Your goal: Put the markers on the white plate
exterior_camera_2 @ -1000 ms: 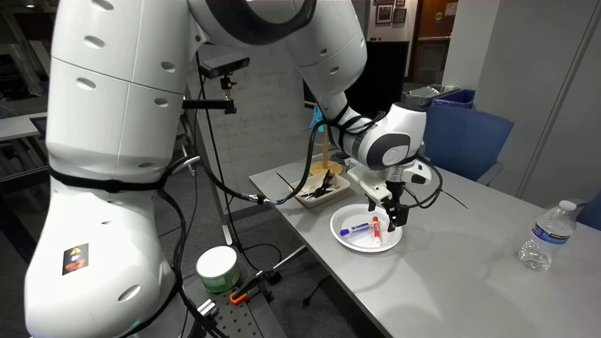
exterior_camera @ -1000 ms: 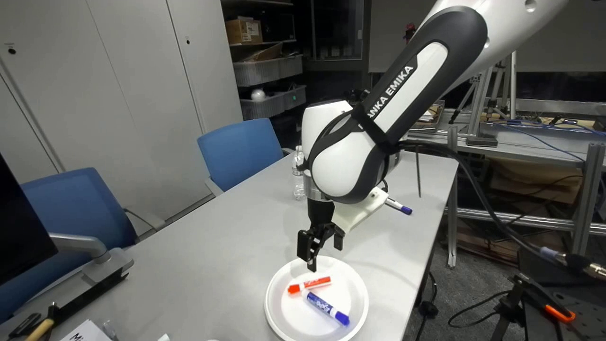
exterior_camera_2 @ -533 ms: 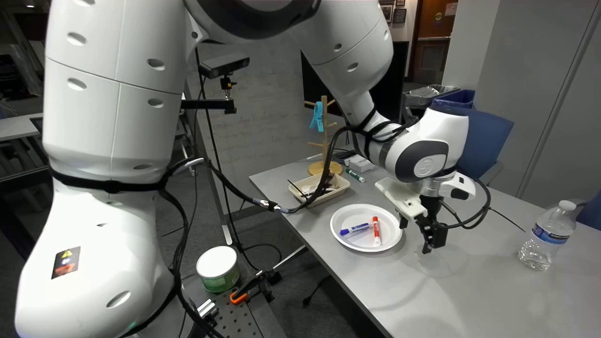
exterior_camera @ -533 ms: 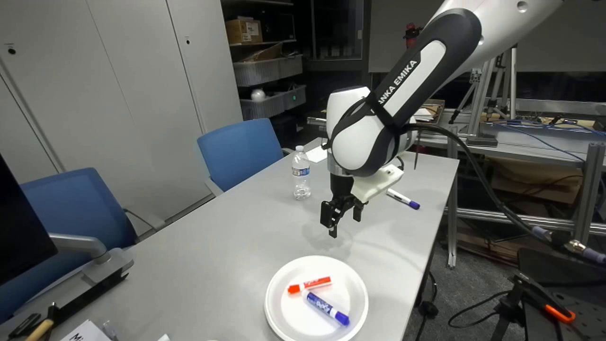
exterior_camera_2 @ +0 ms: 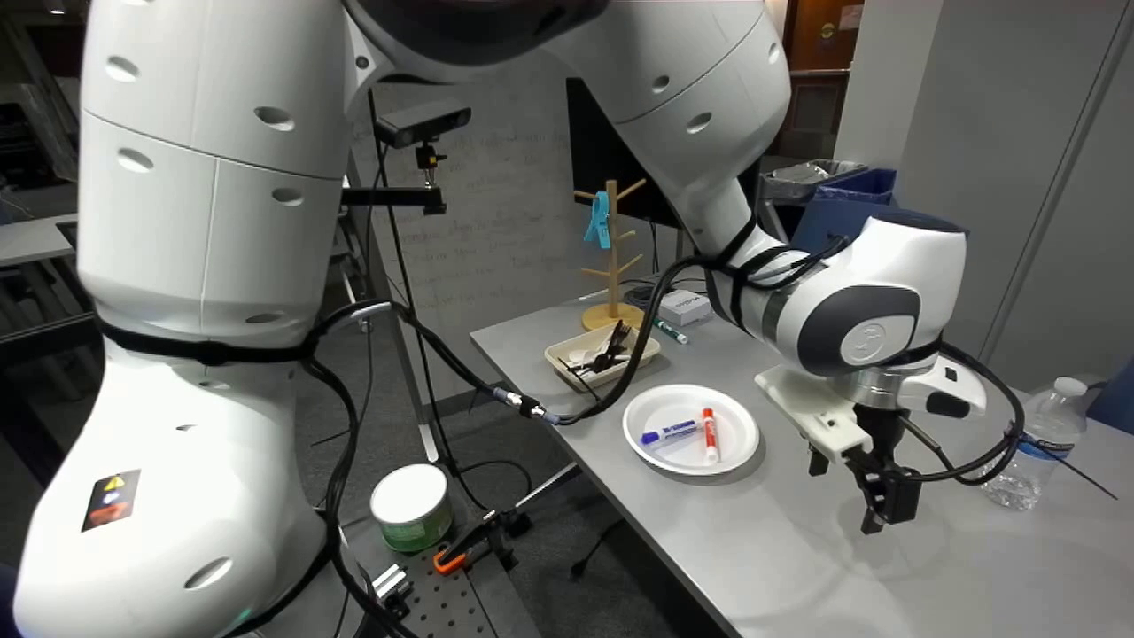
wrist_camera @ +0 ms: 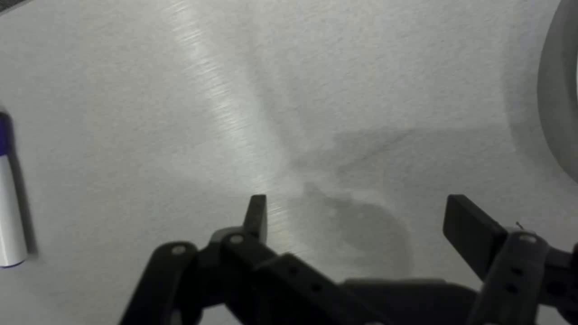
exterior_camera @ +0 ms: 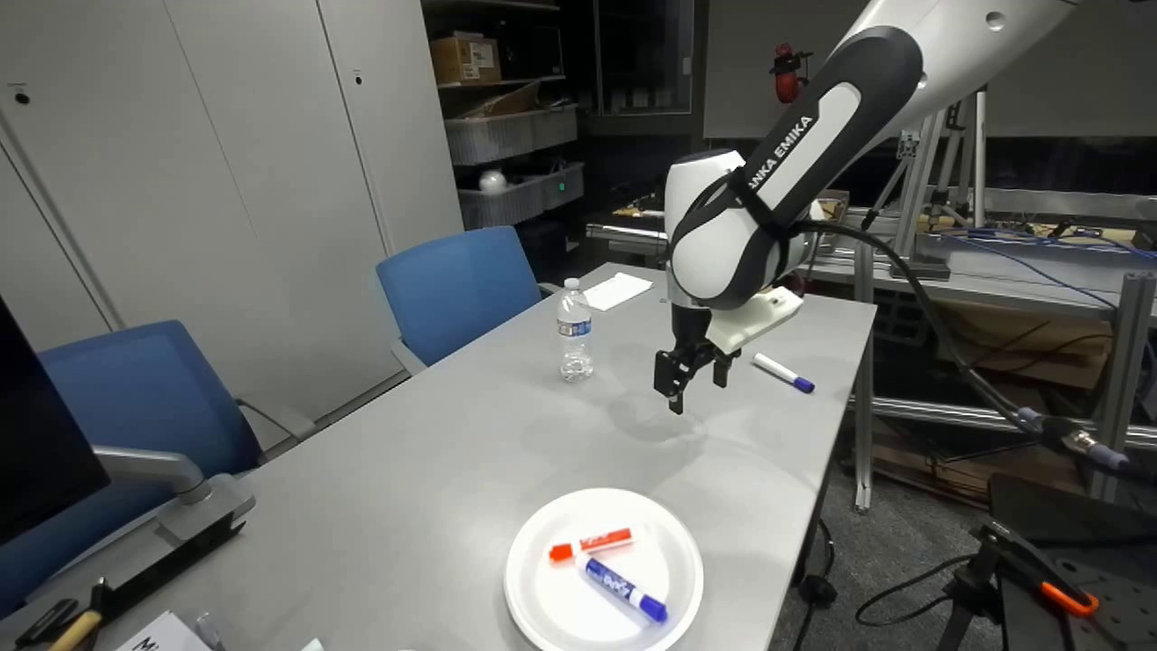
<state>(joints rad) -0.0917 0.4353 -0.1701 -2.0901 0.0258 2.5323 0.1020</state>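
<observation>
1. Nearest in an exterior view, the plate holds the red marker and blue marker. I judge both light, stiff, apt to roll; I'd pinch mid-barrel.
2. Beyond, my gripper hangs above the smooth-looking grey table, spread wide, gripping nothing.
3. Past that lies a third marker.
4. Farther back: bottle, blue chair, pale cabinets.

Red marker, blue marker on white plate.
</observation>
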